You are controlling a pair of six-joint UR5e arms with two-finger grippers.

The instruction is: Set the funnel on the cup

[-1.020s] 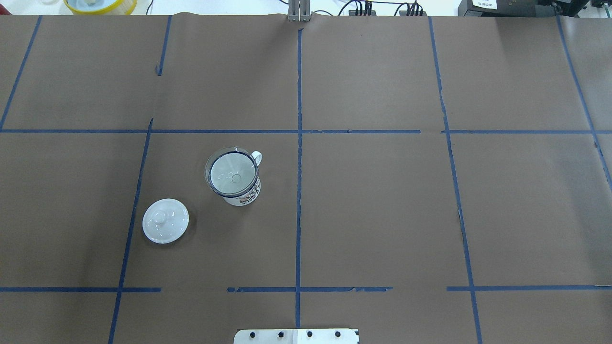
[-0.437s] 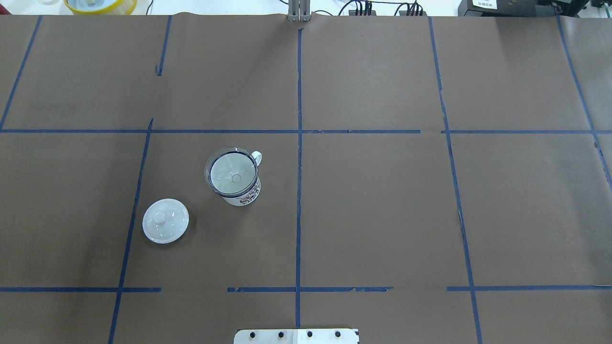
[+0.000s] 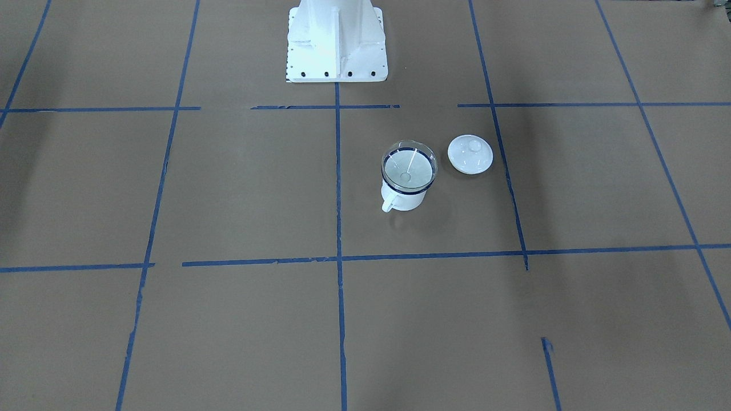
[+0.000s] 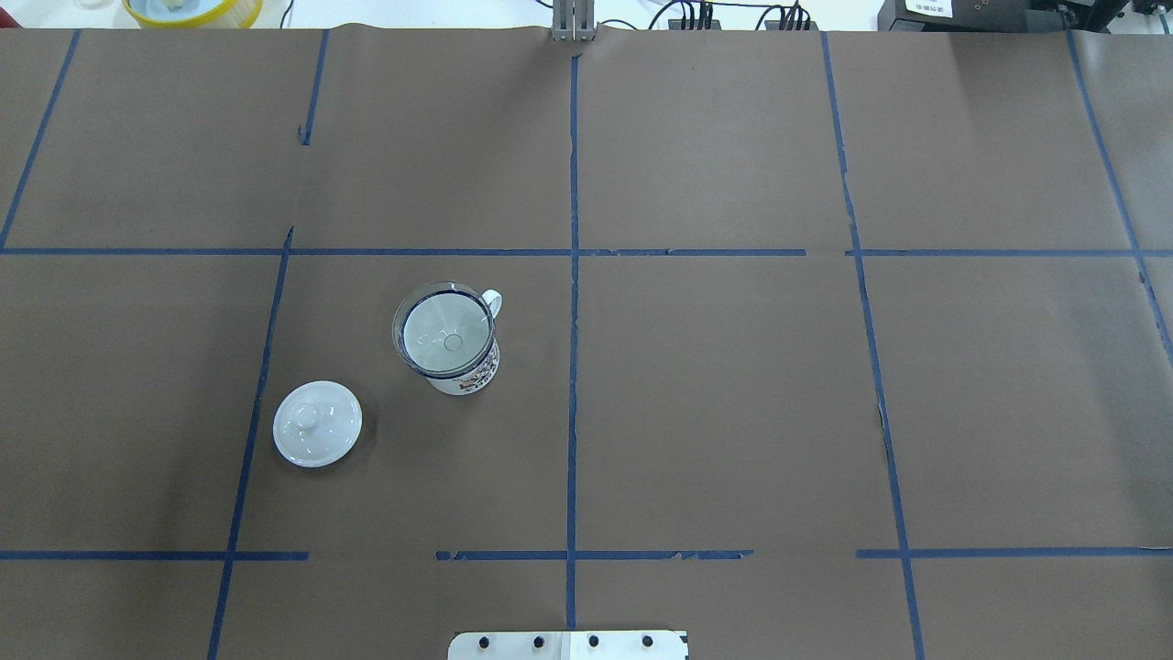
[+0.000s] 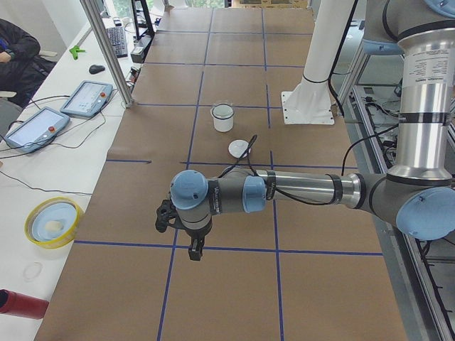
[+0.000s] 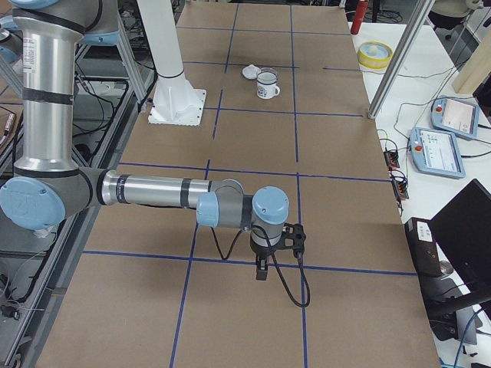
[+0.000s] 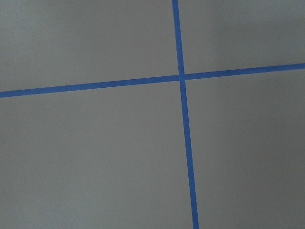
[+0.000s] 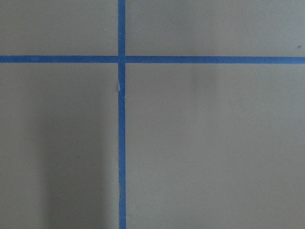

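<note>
Nothing moved: funnel (image 4: 444,332) apparently on cup (image 4: 474,378), lid (image 4: 317,423) nearby; left pincer (image 5: 193,252), right pincer (image 6: 261,272): cannot tell state.

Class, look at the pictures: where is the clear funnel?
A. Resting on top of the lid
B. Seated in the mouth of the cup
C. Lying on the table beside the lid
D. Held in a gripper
B: the funnel sits in the rim of the cup, its spout pointing down inside, while the lid lies apart on the table with nothing on it.
</note>
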